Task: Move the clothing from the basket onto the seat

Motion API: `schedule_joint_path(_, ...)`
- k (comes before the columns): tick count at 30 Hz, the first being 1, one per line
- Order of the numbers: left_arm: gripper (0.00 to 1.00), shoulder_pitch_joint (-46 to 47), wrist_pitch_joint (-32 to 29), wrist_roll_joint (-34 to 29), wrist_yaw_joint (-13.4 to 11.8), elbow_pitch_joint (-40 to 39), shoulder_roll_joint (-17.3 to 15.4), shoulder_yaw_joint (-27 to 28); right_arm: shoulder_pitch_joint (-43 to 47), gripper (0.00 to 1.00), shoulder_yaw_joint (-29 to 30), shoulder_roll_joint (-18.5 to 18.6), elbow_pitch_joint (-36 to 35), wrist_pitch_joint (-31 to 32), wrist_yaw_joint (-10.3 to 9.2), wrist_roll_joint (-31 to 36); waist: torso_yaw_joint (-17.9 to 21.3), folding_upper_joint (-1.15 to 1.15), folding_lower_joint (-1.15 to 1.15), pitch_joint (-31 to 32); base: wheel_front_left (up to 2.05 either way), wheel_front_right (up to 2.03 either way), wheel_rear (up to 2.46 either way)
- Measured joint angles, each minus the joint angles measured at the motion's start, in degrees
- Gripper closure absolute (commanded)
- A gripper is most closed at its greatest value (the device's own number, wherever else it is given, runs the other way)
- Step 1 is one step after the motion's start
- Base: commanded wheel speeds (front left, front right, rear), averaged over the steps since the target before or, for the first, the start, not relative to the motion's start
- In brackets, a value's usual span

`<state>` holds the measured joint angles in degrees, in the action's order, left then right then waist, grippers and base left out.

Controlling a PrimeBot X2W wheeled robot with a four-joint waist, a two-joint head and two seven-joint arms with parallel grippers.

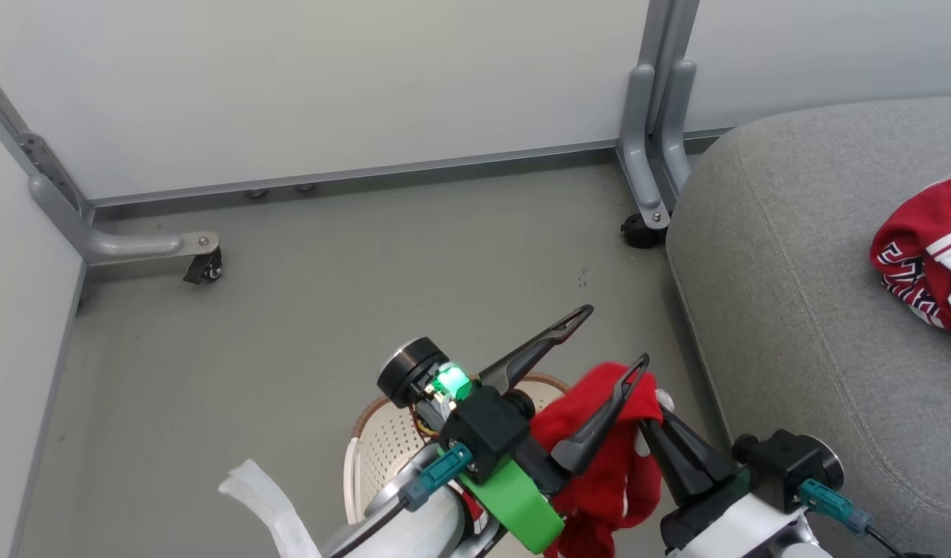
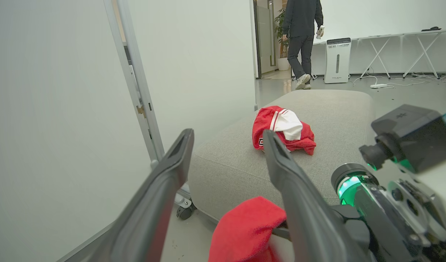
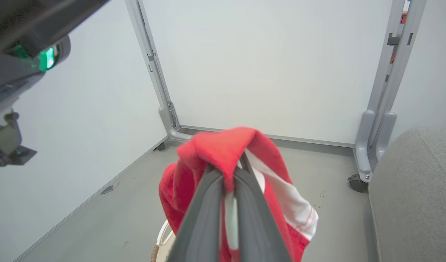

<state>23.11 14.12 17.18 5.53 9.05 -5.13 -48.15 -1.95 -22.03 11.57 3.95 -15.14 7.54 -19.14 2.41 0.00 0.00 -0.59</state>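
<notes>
A red garment [image 1: 607, 457] with a white striped panel hangs above the basket [image 1: 382, 449], a cream perforated tub with a brown rim. My right gripper [image 1: 661, 422] is shut on its top fold, which drapes over the fingertips [image 3: 226, 171] in the right wrist view, where the red garment [image 3: 215, 149] fills the middle. My left gripper [image 1: 616, 337] stands open beside it, one finger passing above the cloth, nothing between its fingers [image 2: 186, 142]. A red jersey [image 1: 925, 263] with white trim and lettering lies crumpled on the grey seat [image 1: 793, 271]; the left wrist view shows the jersey [image 2: 281, 129] on the seat [image 2: 335, 109].
White partition panels on grey wheeled legs [image 1: 646, 178] close off the far side and the left. The grey floor [image 1: 328, 294] lies between them and the seat. A person [image 2: 302, 36] walks in the background by a white appliance [image 2: 337, 60] and folding tables.
</notes>
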Motion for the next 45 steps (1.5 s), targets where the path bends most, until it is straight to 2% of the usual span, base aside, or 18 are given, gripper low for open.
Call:
schedule_joint_path(11, 0.0, 0.08, -0.45, 0.49, -0.32, 0.16, -0.98, -0.33, -0.02, 1.0, 0.05, -0.45, -0.11, 0.02, 0.0, 0.0, 0.8, 0.0, 0.0, -0.6, 0.0, 0.0, 0.0)
schedule_joint_path(21, 0.0, -1.48, -0.42, 1.21, -1.08, 0.96, -3.61, -0.14, -1.06, 1.0, 2.04, -0.53, -1.41, 0.03, 0.0, 0.24, 4.14, 0.0, 0.0, -1.82, 0.0, 0.0, 0.0)
schedule_joint_path(34, 0.0, -3.24, 0.13, 0.7, -2.26, 0.57, -9.59, 1.59, -1.64, 1.0, 6.12, -1.57, -4.97, 0.04, -0.02, 1.53, 12.77, 0.0, 0.0, -5.82, 0.0, 0.0, 0.0)
schedule_joint_path(45, 0.0, -3.47, -1.03, 0.43, -2.0, -0.76, -12.62, 0.88, -0.29, 1.0, 8.57, -4.88, -8.37, 0.05, -0.02, 2.47, 22.42, 0.0, 0.0, -10.18, 0.0, 0.0, 0.0)
